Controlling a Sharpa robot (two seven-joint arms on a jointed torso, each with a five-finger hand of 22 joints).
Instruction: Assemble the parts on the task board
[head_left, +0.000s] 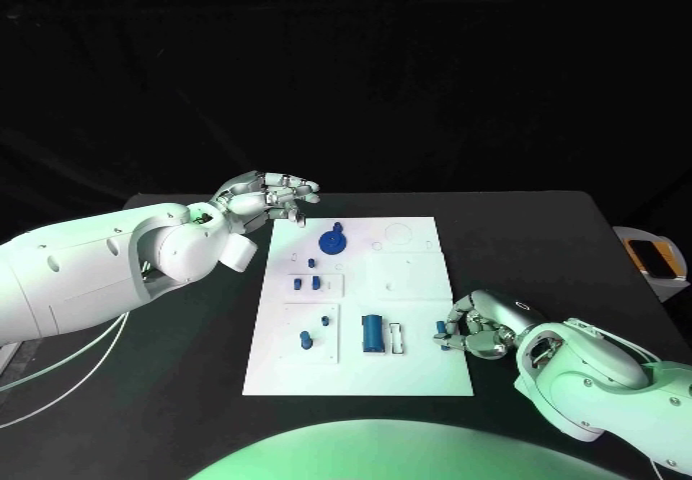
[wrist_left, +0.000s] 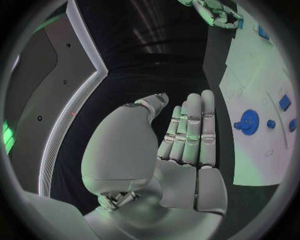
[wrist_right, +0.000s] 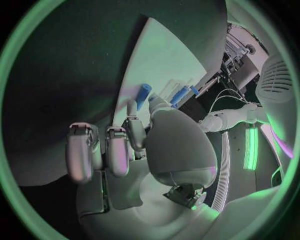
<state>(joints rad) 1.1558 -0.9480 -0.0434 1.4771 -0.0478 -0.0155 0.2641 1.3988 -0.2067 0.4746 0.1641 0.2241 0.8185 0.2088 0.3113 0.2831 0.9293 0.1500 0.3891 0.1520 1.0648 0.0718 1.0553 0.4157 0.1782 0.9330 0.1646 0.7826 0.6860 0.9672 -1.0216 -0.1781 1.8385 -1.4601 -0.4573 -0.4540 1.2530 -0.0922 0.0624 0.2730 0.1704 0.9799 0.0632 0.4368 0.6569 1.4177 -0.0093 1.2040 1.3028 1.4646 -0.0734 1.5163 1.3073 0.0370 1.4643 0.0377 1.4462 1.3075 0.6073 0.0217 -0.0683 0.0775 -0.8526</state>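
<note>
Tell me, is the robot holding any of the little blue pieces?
Yes. The left hand hovers by the task board's far corner with nothing in it. The right hand curls at the board's edge; it holds a small blue peg.

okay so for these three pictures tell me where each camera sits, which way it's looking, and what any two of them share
Head view: on the robot's head, looking down at the black table and white task board; both arms enter, left hand by the board's far left corner, right hand at its right edge.
Left wrist view: behind the left hand, fingers straight, facing the board.
Right wrist view: behind the right hand, facing the board.
Shared: head and left wrist views both show the blue gear.
</note>
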